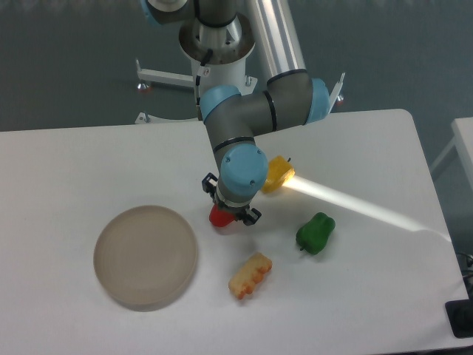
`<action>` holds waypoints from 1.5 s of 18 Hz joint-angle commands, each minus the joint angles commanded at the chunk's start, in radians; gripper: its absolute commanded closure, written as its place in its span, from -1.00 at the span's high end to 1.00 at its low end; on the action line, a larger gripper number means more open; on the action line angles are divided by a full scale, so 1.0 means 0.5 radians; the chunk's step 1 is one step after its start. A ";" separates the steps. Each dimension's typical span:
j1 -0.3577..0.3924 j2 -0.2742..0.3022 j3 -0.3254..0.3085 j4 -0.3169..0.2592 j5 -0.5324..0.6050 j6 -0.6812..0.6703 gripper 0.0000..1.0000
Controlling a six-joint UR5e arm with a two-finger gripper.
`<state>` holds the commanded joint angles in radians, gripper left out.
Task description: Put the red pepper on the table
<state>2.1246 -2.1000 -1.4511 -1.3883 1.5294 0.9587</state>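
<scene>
Red pepper (219,216) under arm's wrist, at table (66,163) level beside plate (145,256); fingers half open, tips hidden, grip state can't tell.

The small glossy red plastic pepper (219,216) shows only its lower left bulge; the rest sits hidden under the blue-capped grey gripper (231,213). The jaws show on either side of the wrist, spread about half open. The wrist also covers part of the yellow toy pepper (279,174).
</scene>
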 joint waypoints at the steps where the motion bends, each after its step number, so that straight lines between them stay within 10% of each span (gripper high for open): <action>1: 0.000 -0.003 0.000 0.000 0.000 -0.003 0.13; 10: -0.006 -0.018 0.003 0.000 0.006 0.000 0.15; 21: 0.015 -0.009 0.067 -0.015 0.003 0.028 0.98; 27: 0.159 0.003 0.257 -0.251 0.003 0.171 0.99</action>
<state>2.2042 -2.0985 -1.3225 -1.5139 1.5309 1.0444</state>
